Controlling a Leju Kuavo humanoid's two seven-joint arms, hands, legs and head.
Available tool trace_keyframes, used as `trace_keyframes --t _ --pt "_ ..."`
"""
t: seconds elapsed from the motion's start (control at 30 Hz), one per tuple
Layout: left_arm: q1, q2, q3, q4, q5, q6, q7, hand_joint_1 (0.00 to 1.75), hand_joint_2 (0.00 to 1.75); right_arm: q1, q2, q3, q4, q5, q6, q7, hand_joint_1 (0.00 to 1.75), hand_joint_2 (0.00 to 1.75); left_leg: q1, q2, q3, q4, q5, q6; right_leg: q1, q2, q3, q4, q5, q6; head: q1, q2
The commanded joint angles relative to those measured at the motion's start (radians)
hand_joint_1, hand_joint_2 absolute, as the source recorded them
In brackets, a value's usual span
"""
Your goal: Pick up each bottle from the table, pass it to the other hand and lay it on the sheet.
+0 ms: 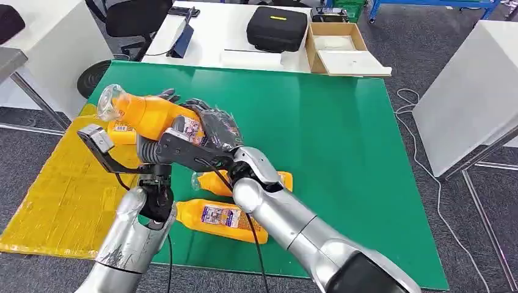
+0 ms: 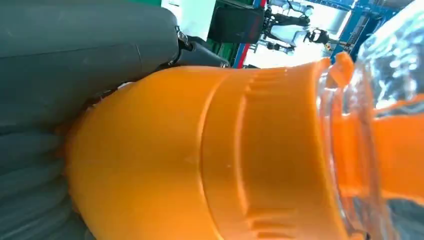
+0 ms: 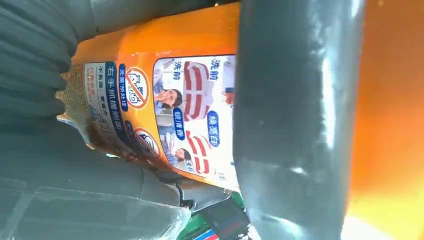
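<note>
Bottle in both hands, orange.

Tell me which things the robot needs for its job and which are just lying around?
For the job:
held bottle, gripped by both the left robot hand and the right robot hand
two bottles on the green table
bottle on the yellow sheet

Lying around:
black case
cardboard box
office chair

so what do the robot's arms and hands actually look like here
Both arms are rounded silver metal with scuffed, mottled patches; the left arm has a black joint near the wrist, and thin black cables trail beside both. A dark grey bracket juts out by the left wrist. The right arm ends in a black hand under clear plastic film. Wrist views show a grey ribbed cover and thick grey thumb.
</note>
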Motion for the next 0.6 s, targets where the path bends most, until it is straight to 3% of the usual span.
trace_keyframes --t 0.03,0.53,0.57,0.6 --pt "-0.079 -0.002 0.03 -0.002 -0.014 -0.01 0.007 1.75 1.75 0.019 0.002 0.162 0.069 -0.014 0.026 -0.021 1.75 1.75 0.003 -0.001 0.003 0.001 -0.002 -0.004 0.003 -0.002 0.005 -0.001 -0.002 -0.003 0.0 0.0" --pt "-0.064 -0.007 0.066 -0.002 -0.014 -0.032 0.003 1.75 1.75 0.001 0.002 0.148 0.123 -0.009 -0.012 -0.042 1.75 1.75 0.003 -0.002 0.004 0.001 -0.002 -0.005 0.003 -0.002 0.005 -0.001 -0.002 -0.003 0.0 0.0" --pt "-0.065 -0.007 0.077 0.002 -0.013 -0.034 0.003 1.75 1.75 -0.004 0.002 0.132 0.129 0.011 -0.034 -0.047 1.41 1.75 0.002 -0.002 0.003 0.0 -0.001 -0.004 0.002 -0.002 0.004 -0.001 -0.001 -0.003 0.0 0.0" --pt "-0.064 -0.005 0.086 0.004 -0.013 -0.034 0.003 1.75 1.75 -0.005 0.002 0.102 0.129 0.021 -0.054 -0.05 0.0 1.75 0.003 -0.002 0.005 0.001 -0.002 -0.006 0.003 -0.002 0.006 -0.001 -0.003 -0.004 0.0 0.0"
